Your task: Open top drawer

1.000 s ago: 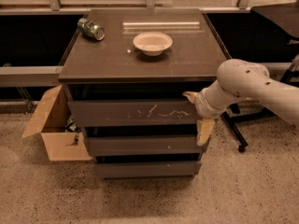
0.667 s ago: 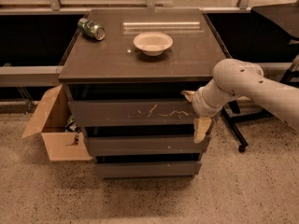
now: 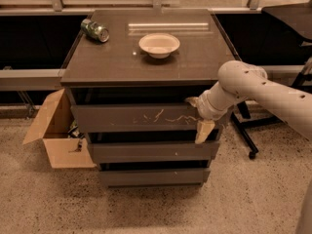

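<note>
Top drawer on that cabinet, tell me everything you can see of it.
The top drawer is the highest of three dark grey-brown fronts under the cabinet top. It is flat and handle-less, and looks like laminate. Whitish squiggly scratches mark it right of centre. It sits level with a dark gap above it, and none of its inside shows. The gripper is at its right end and appears to touch the front.

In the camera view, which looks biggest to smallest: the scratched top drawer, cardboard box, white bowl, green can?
1. Dark grey-brown scratched top drawer front
2. Open brown cardboard box
3. Round white bowl
4. Green can on its side
The end effector sits at that drawer's right end.
</note>
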Tool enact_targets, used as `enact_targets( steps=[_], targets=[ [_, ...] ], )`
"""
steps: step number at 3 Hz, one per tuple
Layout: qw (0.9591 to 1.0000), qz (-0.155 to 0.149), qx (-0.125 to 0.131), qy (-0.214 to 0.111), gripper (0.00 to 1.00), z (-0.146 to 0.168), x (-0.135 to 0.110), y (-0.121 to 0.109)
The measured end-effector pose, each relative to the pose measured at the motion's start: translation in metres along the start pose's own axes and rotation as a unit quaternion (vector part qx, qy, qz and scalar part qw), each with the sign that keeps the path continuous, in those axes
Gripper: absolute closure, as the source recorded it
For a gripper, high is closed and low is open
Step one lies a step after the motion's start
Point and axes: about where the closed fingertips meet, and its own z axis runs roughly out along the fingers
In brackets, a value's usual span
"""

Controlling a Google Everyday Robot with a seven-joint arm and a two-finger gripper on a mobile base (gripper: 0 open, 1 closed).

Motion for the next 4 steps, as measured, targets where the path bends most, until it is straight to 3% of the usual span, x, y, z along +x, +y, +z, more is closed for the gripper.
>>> enact_targets(
  steps=[2, 3, 4],
  targets=[
    [0.9996, 0.004, -0.018, -0.019, 0.66, -0.003, -0.003, 0.018],
    [0.9996, 0.004, -0.018, -0.019, 0.89, -0.011, -0.005, 0.015],
    [0.9996, 0.003, -0.019, -0.02, 0.98, -0.019, -0.009, 0.014]
  ],
)
